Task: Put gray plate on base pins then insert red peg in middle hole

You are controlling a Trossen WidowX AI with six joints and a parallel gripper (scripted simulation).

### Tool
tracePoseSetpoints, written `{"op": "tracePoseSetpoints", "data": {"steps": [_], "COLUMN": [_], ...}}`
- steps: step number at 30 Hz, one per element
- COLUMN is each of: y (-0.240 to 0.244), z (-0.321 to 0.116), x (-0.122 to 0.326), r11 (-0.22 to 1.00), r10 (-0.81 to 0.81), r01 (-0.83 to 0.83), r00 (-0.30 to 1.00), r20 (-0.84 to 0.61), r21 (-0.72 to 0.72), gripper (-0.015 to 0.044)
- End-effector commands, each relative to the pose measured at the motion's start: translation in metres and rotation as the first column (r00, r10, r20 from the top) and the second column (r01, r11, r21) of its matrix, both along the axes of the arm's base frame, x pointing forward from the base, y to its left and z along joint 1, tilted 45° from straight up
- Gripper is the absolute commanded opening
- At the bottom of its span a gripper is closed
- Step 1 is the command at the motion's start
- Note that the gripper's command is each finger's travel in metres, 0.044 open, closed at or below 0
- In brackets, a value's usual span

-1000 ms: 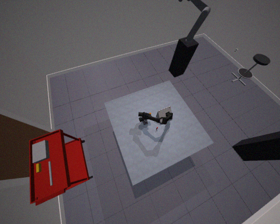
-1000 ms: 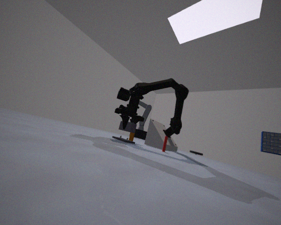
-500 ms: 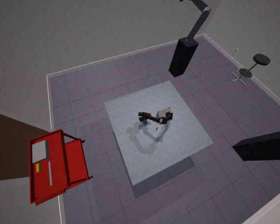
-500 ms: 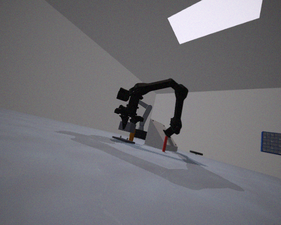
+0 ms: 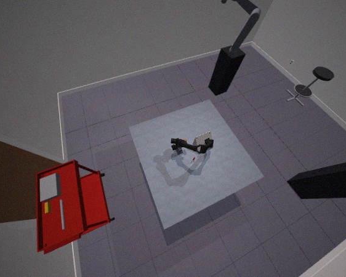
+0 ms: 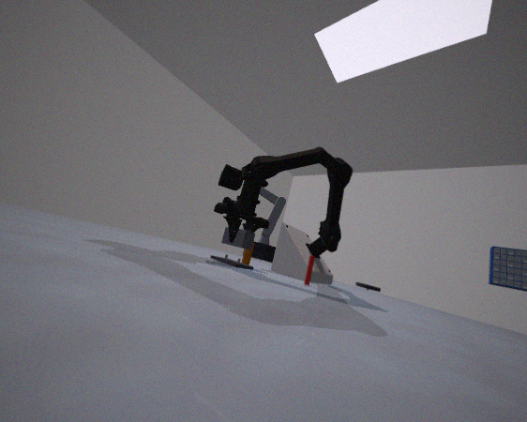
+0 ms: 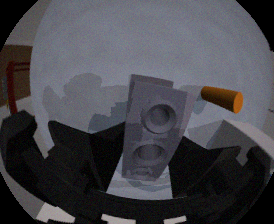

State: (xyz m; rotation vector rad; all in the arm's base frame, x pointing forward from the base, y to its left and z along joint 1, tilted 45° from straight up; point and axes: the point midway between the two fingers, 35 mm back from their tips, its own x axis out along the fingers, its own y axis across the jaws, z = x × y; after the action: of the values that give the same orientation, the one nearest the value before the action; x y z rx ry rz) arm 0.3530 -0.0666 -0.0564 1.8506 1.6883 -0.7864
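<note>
My gripper [image 6: 243, 233] [image 7: 148, 126] is shut on the gray plate [image 6: 237, 237] [image 7: 134, 132] and holds it above the base. Two of the plate's round holes face the wrist camera. The base [image 6: 218, 259] [image 7: 153, 79] is a thin dark slab on the table with two short upright pins, and a gap shows between it and the plate in the exterior view. In the wrist view the plate hides most of the base and its pins, so I cannot tell whether they line up. The red peg [image 5: 193, 159] [image 6: 308, 270] stands upright on the table, away from the gripper.
An orange cylinder [image 5: 185, 140] [image 6: 248, 255] [image 7: 222, 98] stands close beside the base. A pale wedge-shaped block [image 6: 289, 258] [image 7: 244, 140] stands between the cylinder and the arm's foot. A small dark flat thing [image 6: 368, 286] lies farther right. A red cart [image 5: 69, 200] is off the table.
</note>
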Motion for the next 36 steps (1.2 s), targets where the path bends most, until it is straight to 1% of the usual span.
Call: {"op": "tracePoseSetpoints", "data": {"steps": [1,24,32,36], "y": [0.001,0.025,0.023,0.023], "z": [-0.004,-0.028,-0.025,-0.025], "x": [0.0,0.002,0.002,0.002], "r11": [1.0,1.0,1.0,1.0], "r10": [-0.002,-0.002,0.003,0.003], "r01": [0.002,0.002,-0.003,-0.003], "r00": [1.0,1.0,1.0,1.0], "r20": [-0.001,-0.001,0.002,0.002], "r21": [-0.004,-0.003,-0.007,-0.007], "gripper": [0.0,0.0,0.0,0.0105]}}
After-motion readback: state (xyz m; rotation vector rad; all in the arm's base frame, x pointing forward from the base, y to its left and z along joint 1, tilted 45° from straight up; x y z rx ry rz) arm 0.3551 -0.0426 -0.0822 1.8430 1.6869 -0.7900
